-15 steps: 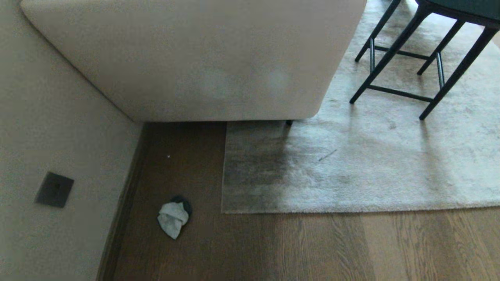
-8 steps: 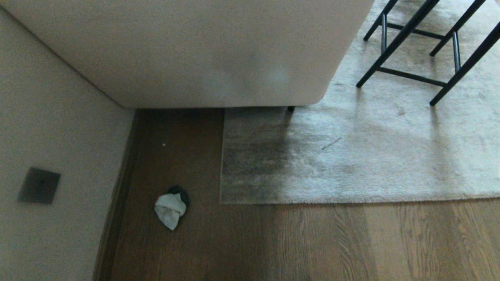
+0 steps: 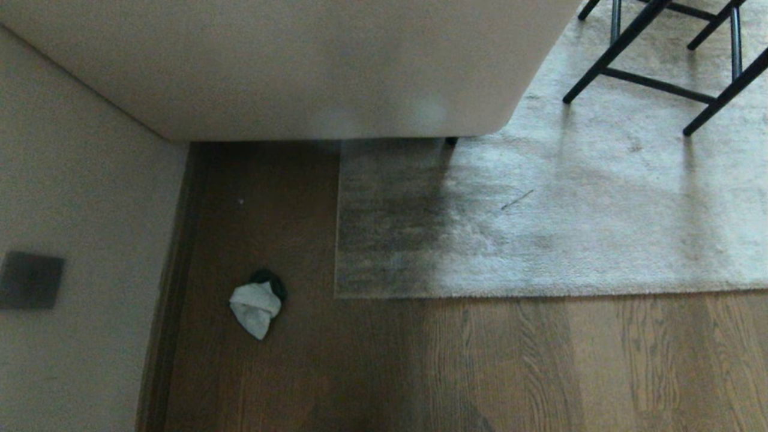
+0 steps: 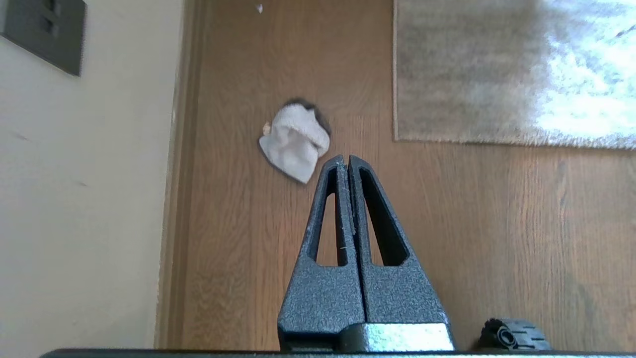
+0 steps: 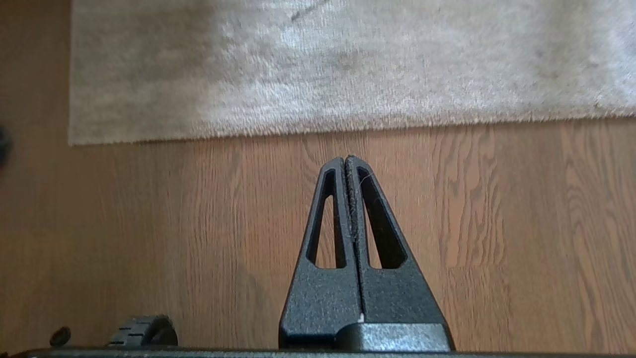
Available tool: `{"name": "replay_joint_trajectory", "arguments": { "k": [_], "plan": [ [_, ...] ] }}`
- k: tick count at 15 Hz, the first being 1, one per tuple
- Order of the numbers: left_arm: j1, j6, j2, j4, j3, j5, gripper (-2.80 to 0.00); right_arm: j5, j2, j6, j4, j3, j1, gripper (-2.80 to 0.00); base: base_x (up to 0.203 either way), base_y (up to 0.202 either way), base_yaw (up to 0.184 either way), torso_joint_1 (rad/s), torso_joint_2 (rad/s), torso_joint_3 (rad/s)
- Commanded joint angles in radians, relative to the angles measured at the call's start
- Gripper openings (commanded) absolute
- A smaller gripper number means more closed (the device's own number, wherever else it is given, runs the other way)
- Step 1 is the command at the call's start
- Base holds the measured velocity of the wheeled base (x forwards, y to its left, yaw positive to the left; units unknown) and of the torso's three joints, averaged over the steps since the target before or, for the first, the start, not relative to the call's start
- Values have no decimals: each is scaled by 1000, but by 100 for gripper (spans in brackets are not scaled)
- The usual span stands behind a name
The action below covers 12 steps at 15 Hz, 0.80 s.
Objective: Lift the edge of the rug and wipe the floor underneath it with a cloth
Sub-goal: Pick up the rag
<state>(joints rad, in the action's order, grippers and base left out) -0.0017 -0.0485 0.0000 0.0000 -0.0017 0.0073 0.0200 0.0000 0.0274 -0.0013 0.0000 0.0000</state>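
Left gripper [image 4: 344, 160]: sitting closed and empty, fingers pressed together, hanging above bare floor in the centre of the left wrist view; the cloth is lying just beyond its tips, not touching.
Right gripper [image 5: 345, 161]: sitting closed and empty in the centre of the right wrist view, pointing toward the rug's near border, with floor showing between tip and rug.
Rug edge [image 3: 480, 294]: lying flat on the floor, running across the middle of the head view from its corner at centre left to the right edge; a second border is running up from that corner toward the sofa.
Cloth [image 3: 255, 307]: lying crumpled on the floor at lower left of the head view, between the wall and the rug corner, apart from both; a small dark thing is showing at its upper edge, too unclear to name.
Floor [image 3: 540, 372]: brown grained planks filling the lower part of the head view and a strip up the left of the rug.
Sofa [image 3: 300, 66]: pale upholstered body filling the upper left and centre, partly standing over the rug.
Wall [image 3: 78, 210]: pale, occupying the left side, carrying a dark square plate [image 3: 30, 279].
Chair legs [image 3: 654, 54]: black, standing on the rug at upper right.
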Motion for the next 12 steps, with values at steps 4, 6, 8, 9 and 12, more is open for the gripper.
{"name": "replay_joint_trajectory", "arguments": {
  "k": [4,6,8,9,12],
  "plan": [
    [0,-1,0,0,0,0,-280,0,2,0,0,0,0,-280,0,0,0,5,2,-194],
    [0,-1,0,0,0,0,-280,0,2,0,0,0,0,-280,0,0,0,3,0,-195],
    [0,-1,0,0,0,0,-280,0,2,0,0,0,0,-280,0,0,0,5,2,-205],
    [0,-1,0,0,0,0,-280,0,2,0,0,0,0,-280,0,0,0,-2,-2,-193],
    [0,-1,0,0,0,0,-280,0,2,0,0,0,0,-280,0,0,0,4,2,-190]
  ]
}}
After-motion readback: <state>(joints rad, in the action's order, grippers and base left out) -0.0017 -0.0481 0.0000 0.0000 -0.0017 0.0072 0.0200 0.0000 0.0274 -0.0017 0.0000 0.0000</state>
